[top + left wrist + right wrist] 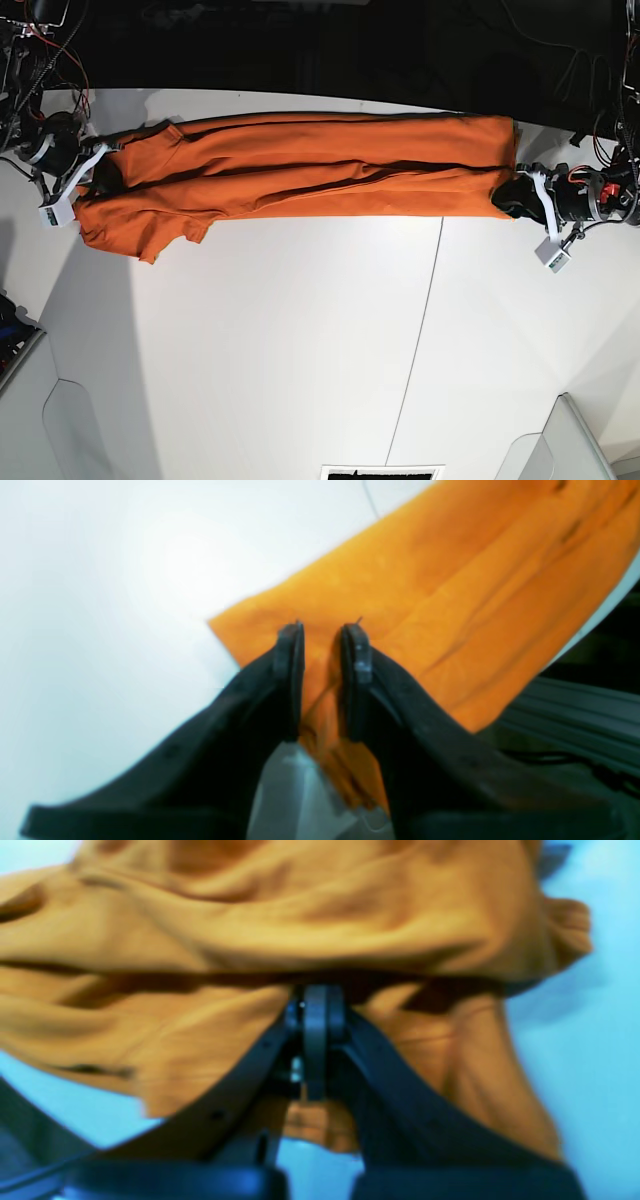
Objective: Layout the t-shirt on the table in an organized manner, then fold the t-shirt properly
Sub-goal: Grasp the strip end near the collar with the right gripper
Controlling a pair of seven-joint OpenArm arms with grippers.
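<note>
The t-shirt [300, 165] is stretched out long and narrow across the far part of the worktop [300, 340], its long axis running left to right in the base view. The sleeve and collar end is at the left, where a short sleeve hangs toward the near side; the straight hem end is at the right. The cloth is gathered into lengthwise folds, so it lies as a band and not spread flat.

A thin dark seam [415, 340] crosses the worktop from near the shirt's hem end toward the near edge. Beyond the far edge all is dark, with loose cables at both far corners. Nothing else lies on the white surface between the shirt and the near edge.

The left tool [322, 630], at the right of the base view, has its jaws partly apart with nothing held between them, above the hem end; the rest of the cloth runs away from it over the worktop. The right tool [316, 1000], at the left of the base view, has its jaws pressed fully together, and rumpled orange cloth lies beneath the tips; whether cloth is caught between them is not clear.
</note>
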